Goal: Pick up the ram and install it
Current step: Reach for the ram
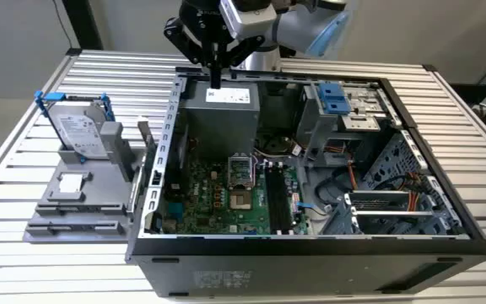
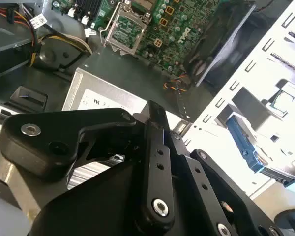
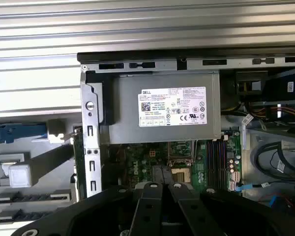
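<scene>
The ram (image 1: 145,140) stands on edge in the grey holder (image 1: 74,212), left of centre in the exterior view, just outside the case (image 1: 311,266). The tool (image 1: 216,81) hangs at upper centre over the power supply (image 1: 226,117), well apart from the ram, its fingers pressed together and empty.

This looks like a robotics lab or test workshop. An open dark-grey metal desktop computer case (image 1: 311,263) lies on a ribbed silver aluminium-profile table (image 1: 471,145). Beside it stands a grey plastic parts fixture (image 1: 83,202), with a silver-and-blue robot arm (image 1: 311,28) above.
</scene>
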Controlling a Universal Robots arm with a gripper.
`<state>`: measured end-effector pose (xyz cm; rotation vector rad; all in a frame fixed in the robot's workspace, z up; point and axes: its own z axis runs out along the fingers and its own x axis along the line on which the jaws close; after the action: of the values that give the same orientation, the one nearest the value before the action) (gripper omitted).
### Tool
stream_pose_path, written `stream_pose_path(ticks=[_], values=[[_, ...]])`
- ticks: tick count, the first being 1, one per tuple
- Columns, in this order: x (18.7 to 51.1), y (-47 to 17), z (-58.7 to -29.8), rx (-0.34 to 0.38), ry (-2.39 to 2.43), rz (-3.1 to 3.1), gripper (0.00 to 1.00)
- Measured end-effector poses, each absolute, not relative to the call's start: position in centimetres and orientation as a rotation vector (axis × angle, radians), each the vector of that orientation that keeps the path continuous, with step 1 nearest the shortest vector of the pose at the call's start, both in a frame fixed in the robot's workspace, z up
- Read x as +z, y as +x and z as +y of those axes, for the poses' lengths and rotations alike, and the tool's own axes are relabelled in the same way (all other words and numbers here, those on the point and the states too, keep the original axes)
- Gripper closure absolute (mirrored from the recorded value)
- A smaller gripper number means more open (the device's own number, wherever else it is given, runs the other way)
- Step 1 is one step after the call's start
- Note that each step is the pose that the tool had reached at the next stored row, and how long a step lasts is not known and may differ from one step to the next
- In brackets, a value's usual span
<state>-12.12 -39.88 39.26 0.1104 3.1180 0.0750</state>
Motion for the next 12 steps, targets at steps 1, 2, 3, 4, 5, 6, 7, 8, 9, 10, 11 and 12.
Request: stream_pose_path(ticks=[1, 2, 3, 4, 5, 6, 7, 8, 9, 10, 11, 12], values=[[39.26, -12.12, -39.88, 0.075, 0.110, 3.118, 1.00], [39.26, -12.12, -39.88, 0.075, 0.110, 3.118, 1.00], [39.26, -12.12, -39.88, 0.075, 0.110, 3.118, 1.00], [39.26, -12.12, -39.88, 0.075, 0.110, 3.118, 1.00], [39.26, -12.12, -39.88, 0.075, 0.110, 3.118, 1.00], [39.26, -12.12, -39.88, 0.075, 0.110, 3.118, 1.00], [39.26, -12.12, -39.88, 0.075, 0.110, 3.118, 1.00], [39.26, -12.12, -39.88, 0.075, 0.110, 3.118, 1.00], [39.26, -12.13, -39.88, 0.075, 0.110, 3.118, 1.00], [39.26, -12.16, -39.88, 0.075, 0.110, 3.118, 1.00], [39.27, -12.20, -39.88, 0.075, 0.110, 3.118, 1.00], [39.26, -12.26, -39.88, 0.075, 0.110, 3.118, 1.00]])
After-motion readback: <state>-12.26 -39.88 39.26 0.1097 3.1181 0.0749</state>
